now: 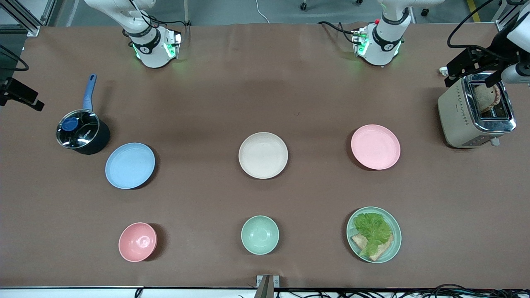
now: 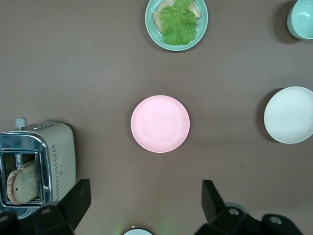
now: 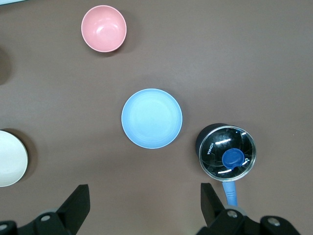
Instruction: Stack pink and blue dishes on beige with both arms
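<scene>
The pale pink plate (image 1: 375, 147) (image 2: 160, 123) lies toward the left arm's end of the table. Toward the right arm's end lies the light blue plate (image 1: 130, 165) (image 3: 151, 118). Between them, mid-table, sits the cream-beige plate (image 1: 263, 155) (image 2: 289, 114) (image 3: 10, 157), with nothing on it. My left gripper (image 2: 145, 193) hangs open high over bare table beside the pink plate. High over bare table beside the blue plate, my right gripper (image 3: 145, 196) is open too. Both hands show in the front view.
A dark pot with a glass lid and blue handle (image 1: 82, 132) (image 3: 227, 152) stands beside the blue plate. Nearer the camera are a pink bowl (image 1: 137, 241), a mint bowl (image 1: 260, 234) and a mint plate with lettuce and bread (image 1: 374, 234). A toaster (image 1: 476, 111) holds bread.
</scene>
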